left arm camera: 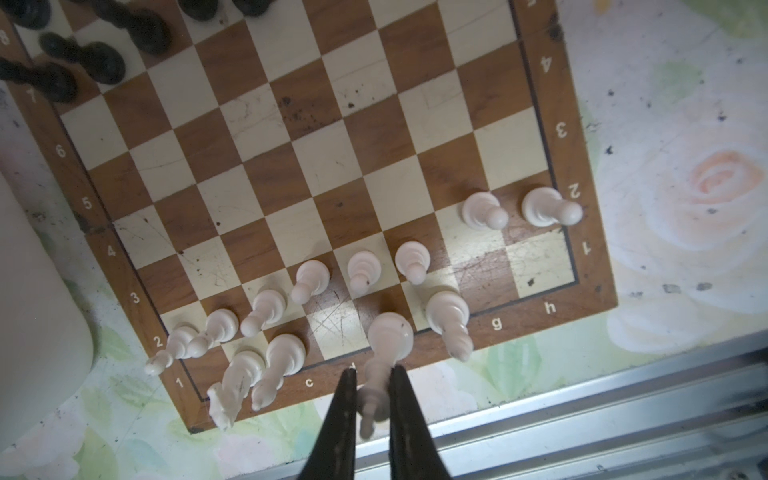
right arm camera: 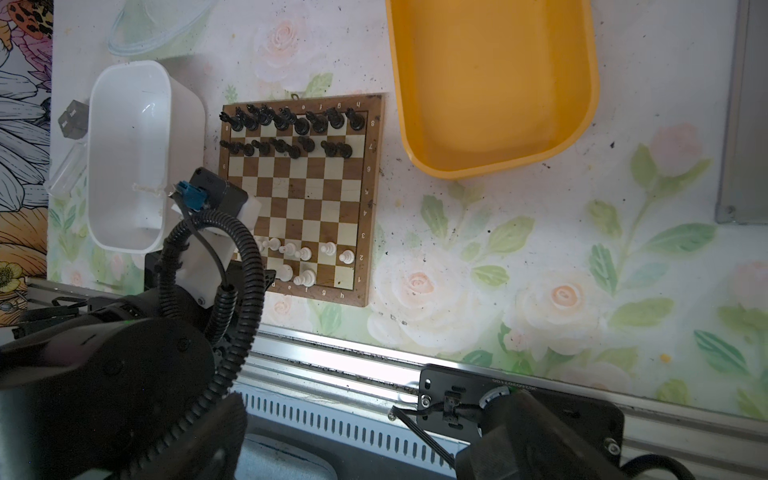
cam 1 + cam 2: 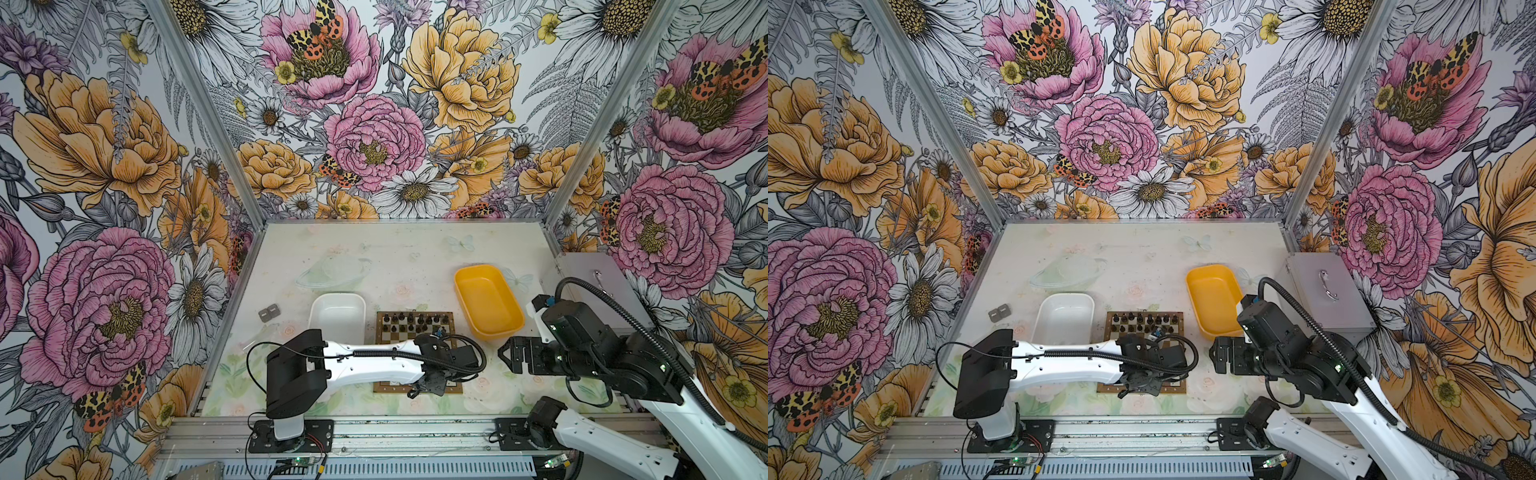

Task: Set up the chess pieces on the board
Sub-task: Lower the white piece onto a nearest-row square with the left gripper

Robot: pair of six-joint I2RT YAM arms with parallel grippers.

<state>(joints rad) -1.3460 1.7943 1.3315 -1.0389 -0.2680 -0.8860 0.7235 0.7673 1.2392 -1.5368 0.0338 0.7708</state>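
Rose-printed tabletop carries the board at lower centre of both top views. Black pieces stand in its two upper rows, white pieces along its lower rows. At the lower centre of the left wrist view, the left gripper pinches the top of a tall white piece on the edge row. Right of the board, the right gripper hangs with jaws spread wide, empty. A white tray and a yellow tray flank the board's upper corners.

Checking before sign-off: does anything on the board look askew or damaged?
The white pawns stand in a ragged line, two crowded at one end. The board is scratched and stained.
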